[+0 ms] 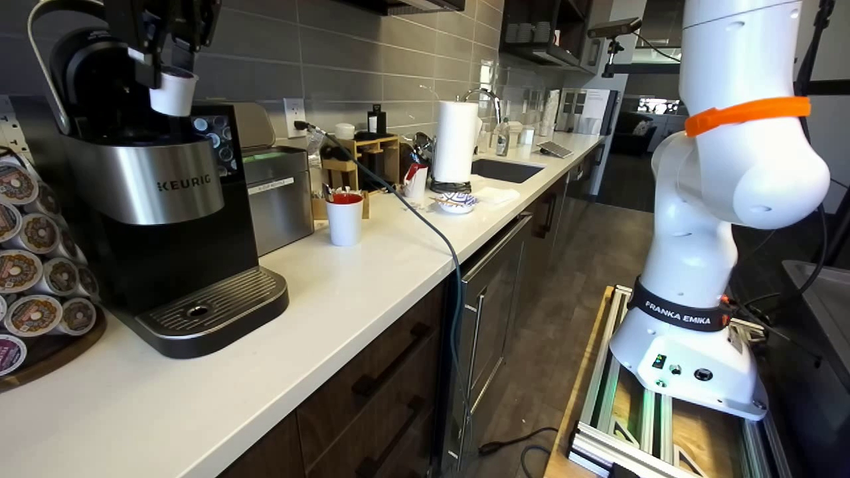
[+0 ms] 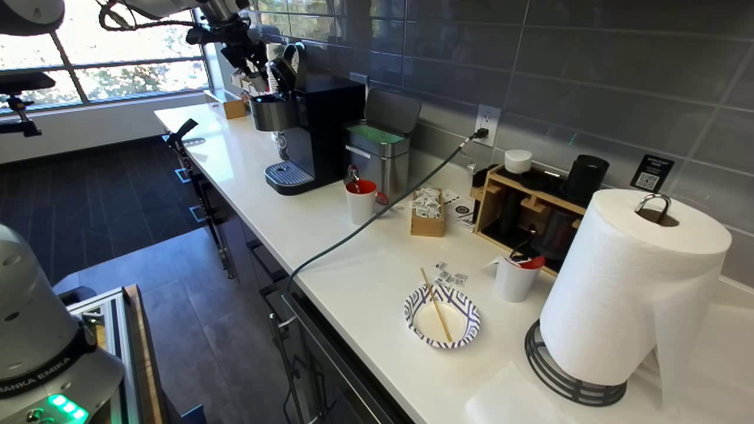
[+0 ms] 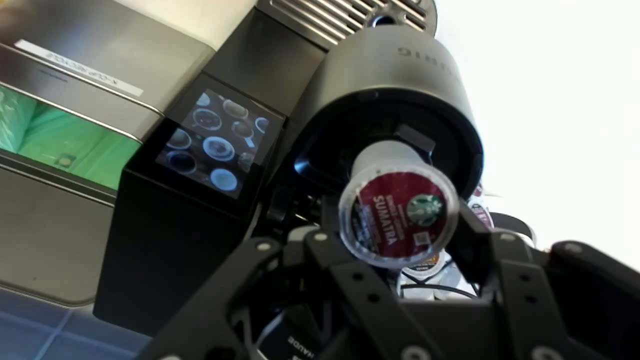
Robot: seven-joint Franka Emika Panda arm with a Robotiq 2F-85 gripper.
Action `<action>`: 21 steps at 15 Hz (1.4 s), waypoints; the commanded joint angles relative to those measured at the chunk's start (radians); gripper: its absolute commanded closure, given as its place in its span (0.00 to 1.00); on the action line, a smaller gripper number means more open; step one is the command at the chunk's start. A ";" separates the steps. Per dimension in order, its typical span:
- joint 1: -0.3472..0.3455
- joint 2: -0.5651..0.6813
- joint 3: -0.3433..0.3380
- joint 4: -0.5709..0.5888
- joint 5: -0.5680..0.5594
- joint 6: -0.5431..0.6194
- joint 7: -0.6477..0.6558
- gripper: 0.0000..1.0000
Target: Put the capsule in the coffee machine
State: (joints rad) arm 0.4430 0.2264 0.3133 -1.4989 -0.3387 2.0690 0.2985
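Observation:
My gripper [image 1: 167,63] is shut on a white capsule [image 1: 174,94] and holds it by its rim end, slightly tilted. In the wrist view the capsule [image 3: 400,215] shows its dark red Sumatra lid between the two fingers [image 3: 397,225]. The black and silver Keurig coffee machine [image 1: 149,182] stands on the counter with its handle raised and its top open. The capsule is above the open brewing chamber, apart from it. In the wrist view its bottom points into the machine's dark opening [image 3: 440,145]. The capsule holder inside is mostly hidden. The machine [image 2: 330,112] also shows in an exterior view.
A rack of capsules [image 1: 33,265] stands beside the machine. A metal bin [image 1: 282,192] with its lid open stands on the machine's other side. The raised handle [image 1: 33,53] is close to the gripper. A white cup [image 1: 345,222] and a hanging cable [image 1: 412,206] are further along.

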 commanded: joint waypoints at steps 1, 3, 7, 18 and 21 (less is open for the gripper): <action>0.054 0.064 -0.021 0.088 -0.060 -0.116 0.109 0.71; 0.068 0.082 -0.027 0.110 -0.061 -0.129 0.148 0.71; 0.093 0.103 -0.049 0.137 -0.078 -0.097 0.227 0.71; 0.120 0.153 -0.087 0.187 -0.118 -0.118 0.305 0.71; 0.131 0.169 -0.099 0.210 -0.106 -0.133 0.298 0.71</action>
State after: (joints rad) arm 0.5481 0.3660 0.2318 -1.3368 -0.4384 1.9815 0.5791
